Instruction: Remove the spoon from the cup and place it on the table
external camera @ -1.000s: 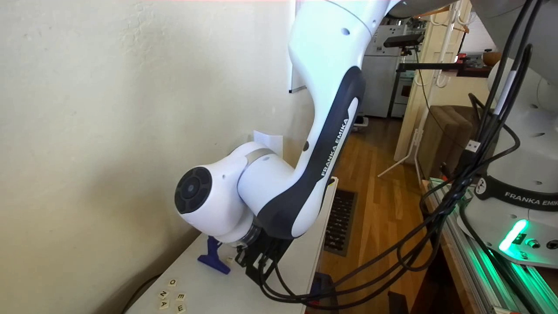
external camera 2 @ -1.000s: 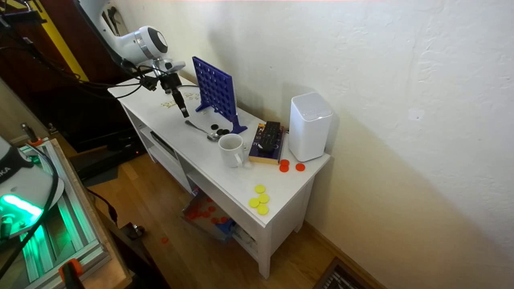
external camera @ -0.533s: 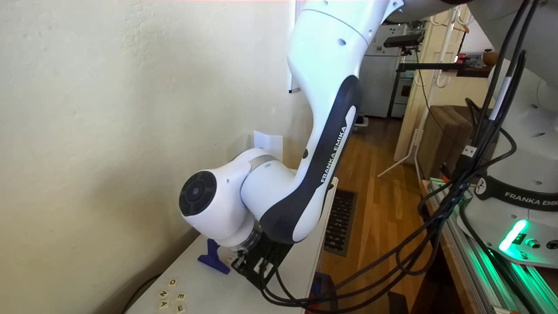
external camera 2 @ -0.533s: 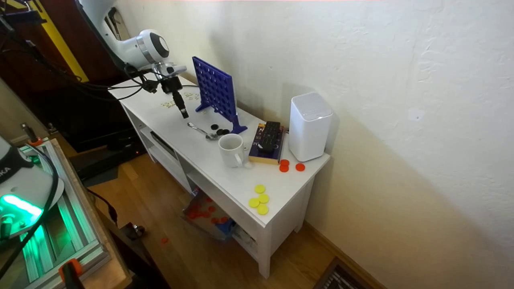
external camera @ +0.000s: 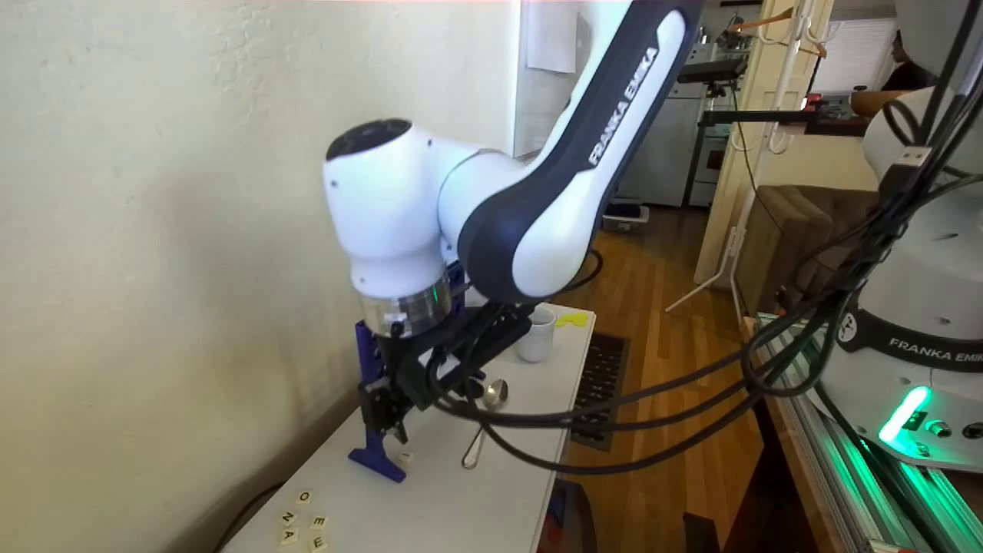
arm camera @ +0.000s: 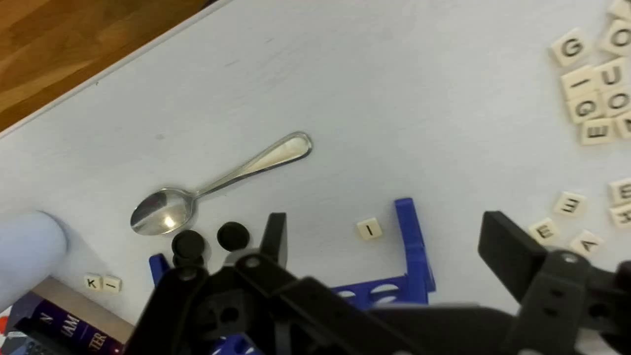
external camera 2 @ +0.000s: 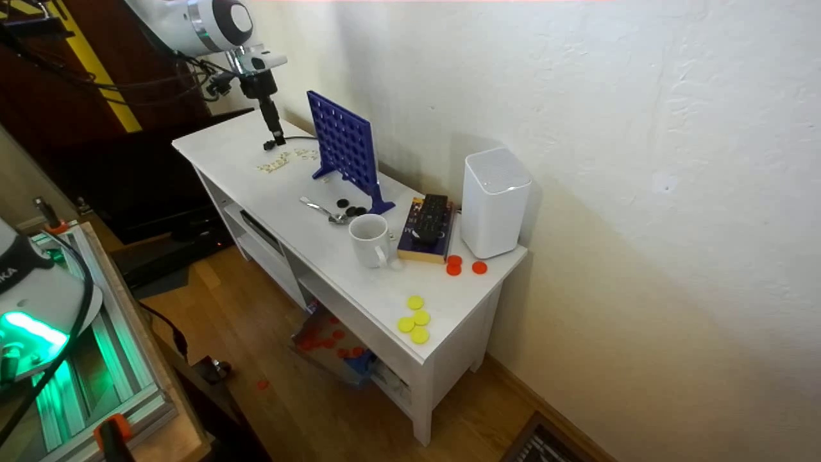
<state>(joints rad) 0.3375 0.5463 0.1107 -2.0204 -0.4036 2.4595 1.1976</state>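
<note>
The metal spoon [arm camera: 266, 160] lies flat on the white table [arm camera: 394, 98], bowl towards the cup. It also shows in both exterior views, as the spoon [external camera: 496, 394] and the spoon [external camera 2: 321, 208]. Beyond the bowl, the white cup [external camera 2: 369, 240] stands upright with nothing sticking out of its rim; part of the cup [arm camera: 29, 251] shows at the left of the wrist view. My gripper [arm camera: 385, 224] is above the table, off to the side of the spoon, jaws wide apart with nothing held. In an exterior view the gripper [external camera 2: 276, 142] hangs above the letter tiles.
A blue grid game [external camera 2: 346, 141] stands beside the spoon, its foot under my gripper in the wrist view. Black discs [arm camera: 233, 236] lie by the spoon bowl. Letter tiles [arm camera: 584, 103], a book [external camera 2: 420, 253] with a remote, a white box [external camera 2: 494, 205] and yellow discs [external camera 2: 420, 317] share the table.
My gripper has risen and drawn away from the spoon, with its fingers now spread. The spoon's handle end shifted slightly after the oldest frame and has stayed put since. The cup has not moved.
</note>
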